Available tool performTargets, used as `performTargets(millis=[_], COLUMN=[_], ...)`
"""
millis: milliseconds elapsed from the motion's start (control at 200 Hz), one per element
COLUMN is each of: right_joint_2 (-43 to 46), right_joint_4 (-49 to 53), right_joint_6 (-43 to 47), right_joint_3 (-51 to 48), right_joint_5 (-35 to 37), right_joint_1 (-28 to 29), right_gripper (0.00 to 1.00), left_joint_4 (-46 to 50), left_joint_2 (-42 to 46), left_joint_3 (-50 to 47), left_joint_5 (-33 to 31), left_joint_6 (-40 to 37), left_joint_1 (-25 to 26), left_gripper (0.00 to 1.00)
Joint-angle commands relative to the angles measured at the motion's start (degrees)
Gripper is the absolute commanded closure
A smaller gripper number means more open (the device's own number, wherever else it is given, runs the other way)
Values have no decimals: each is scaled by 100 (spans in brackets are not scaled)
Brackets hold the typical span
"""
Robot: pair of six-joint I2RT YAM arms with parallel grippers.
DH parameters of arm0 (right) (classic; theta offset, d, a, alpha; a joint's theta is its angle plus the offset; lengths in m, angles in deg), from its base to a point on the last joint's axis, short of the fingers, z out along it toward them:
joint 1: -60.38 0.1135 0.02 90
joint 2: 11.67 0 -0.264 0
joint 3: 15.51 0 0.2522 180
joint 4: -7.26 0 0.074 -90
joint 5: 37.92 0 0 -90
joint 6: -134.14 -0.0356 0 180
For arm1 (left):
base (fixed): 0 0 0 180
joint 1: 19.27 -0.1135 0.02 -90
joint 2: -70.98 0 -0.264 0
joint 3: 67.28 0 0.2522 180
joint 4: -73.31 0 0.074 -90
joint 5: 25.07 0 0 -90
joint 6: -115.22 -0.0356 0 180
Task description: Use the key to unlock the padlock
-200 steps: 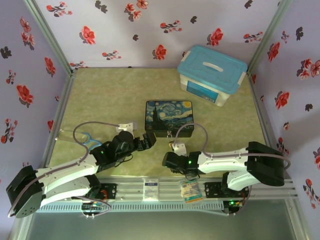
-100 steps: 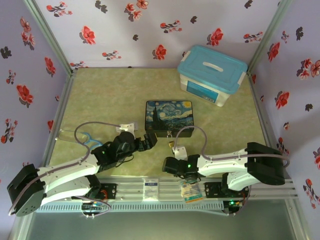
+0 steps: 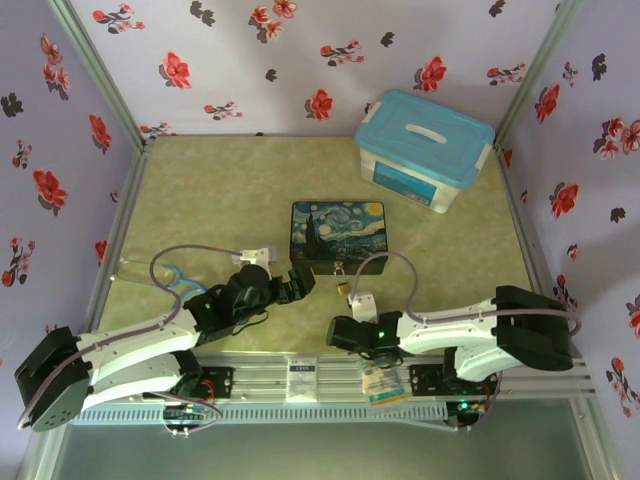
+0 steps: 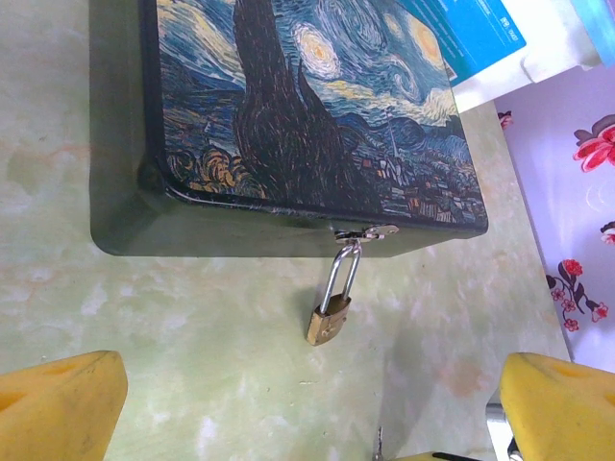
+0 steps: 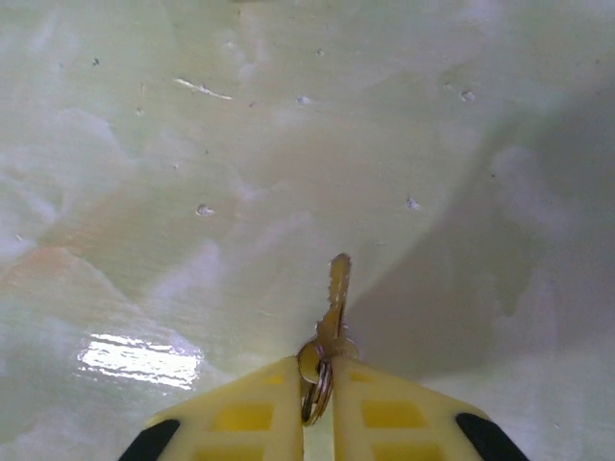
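metal key clamped in right gripper — blade pointing straight out; left gripper apart

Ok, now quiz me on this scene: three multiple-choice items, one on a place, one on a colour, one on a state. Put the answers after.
1. Where is the padlock?
A. Lying loose, far from everything
B. Hooked through the latch at the front edge of the painted box
C. On top of the box's picture

2. What colour is the lid of the plastic container?
A. Blue
B. Red
C. Black

3. What state is the right gripper in?
A. Open and empty
B. Shut on the key
C. Shut on the padlock

Answers:
1. B: the left wrist view shows its silver shackle looped through the latch.
2. A: the top view shows a light blue lid on a white tub.
3. B: the right wrist view shows the yellow fingers closed together, with the key sticking out ahead of them.
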Motion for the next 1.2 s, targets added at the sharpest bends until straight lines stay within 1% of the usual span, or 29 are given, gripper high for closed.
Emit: performTargets(millis=[0,115,190,270,345,425,465,575,660,760,850,920,965,1090,1135,1195], right_joint_2=[20,338,665,1116,1742,2547,2966,4231,5105,5715,5932,5933,5874,5485,5271,4988], right_joint_4=[-334,-521,-669,-748,-778,-1000,-1121,-1034,-789,-578,-634,-906,-1015,-1383,-1487,-1363], right_joint_6=[-190,-172,-35,215,553,952,1153,1551,1852,2226,2516,2759,2822,3006,3107,3295], right_joint_3=[-350,-581,-765,-954,-1169,-1527,-1697,-1975,-2047,-1953,-1821,-1728,-1654,-1453,-1363,-1159], right_joint_5=[-146,-123,-120,-121,-156,-348,-634,-910,-1140,-1464,-1778,-2048,-2091,-2362,-2556,-2604], right_joint_1=[13,12,4,-23,-128,-362,-489,-814,-1047,-1175,-1192,-1196,-1199,-1219,-1240,-1237], right_gripper=[89,94,100,100,100,100,100,100,100,100,100,100,100,100,100,100], left_joint_4=[-205,-336,-383,-453,-593,-1141,-1301,-1685,-1966,-2472,-2858,-3008,-3199,-3964,-3957,-3635], left_joint_2=[-70,-184,-276,-368,-411,-366,-347,-402,-551,-890,-1234,-1439,-1542,-1739,-1760,-1737], left_joint_3=[-85,-73,-46,4,51,7,14,-18,-21,48,188,266,267,199,230,332], left_joint_5=[-147,-147,-147,-126,-11,2,13,158,385,906,1421,1622,1720,2040,2061,2059], left_joint_6=[148,179,192,192,169,-55,-80,-67,-93,-212,-375,-415,-393,-324,-348,-375], left_joint_1=[62,97,129,196,262,436,481,491,493,502,525,552,559,589,619,638], left_gripper=[0,0,0,0,0,0,0,0,1,6,11,15,18,31,35,36])
